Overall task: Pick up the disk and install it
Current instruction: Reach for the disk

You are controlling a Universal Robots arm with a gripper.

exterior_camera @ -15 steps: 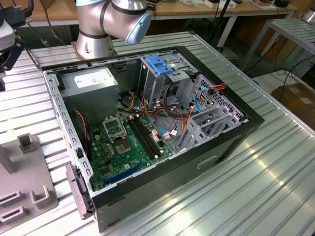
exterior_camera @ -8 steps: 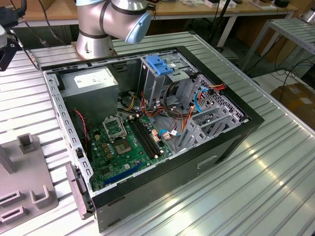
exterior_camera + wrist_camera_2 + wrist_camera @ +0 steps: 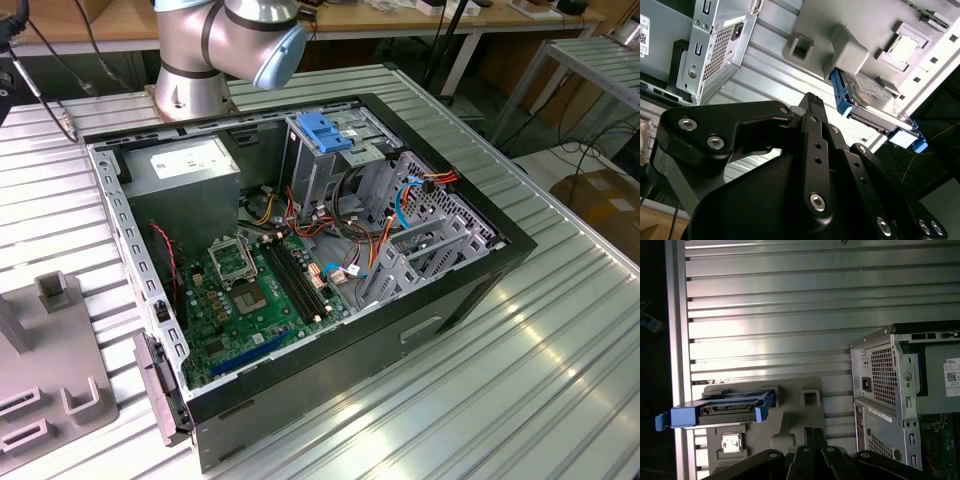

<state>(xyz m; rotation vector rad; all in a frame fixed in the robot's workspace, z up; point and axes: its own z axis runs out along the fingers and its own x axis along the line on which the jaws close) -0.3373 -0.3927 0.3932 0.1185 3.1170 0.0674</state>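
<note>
ribbed metal sheeting forms the counter (image 3: 560, 380), and an open computer case (image 3: 350, 250) lies on it with its side off, motherboard and cables exposed. inside it stands the tall drive cage (image 3: 320, 165), topped by a fixed blue bracket (image 3: 322, 132). the arm (image 3: 230, 40) rises from its base behind the case in the exterior view.

the disk (image 3: 725, 410) (image 3: 875, 107) is not in the case. it sits in a grey fixture (image 3: 800, 415) (image 3: 850, 45) on the counter, apparently propped on its long edge in a slot, with the blue side rails clipped around it. its long axis runs roughly along the counter's grooves, and one blue end seems to reach out past the counter's edge.

the jaws look closed, or very nearly so. their fingertips (image 3: 809, 432) (image 3: 812, 100) sit together in both wrist views with nothing held between them.

the relation that matters: the disk lies well apart from the jaws and off to one side of them, with the case (image 3: 905, 380) on the opposite side. the fingertips point over the fixture's plain part, not at the disk. the disk's long axis runs across the line in which the fingertips point, so its thin profile faces the first wrist view.
</note>
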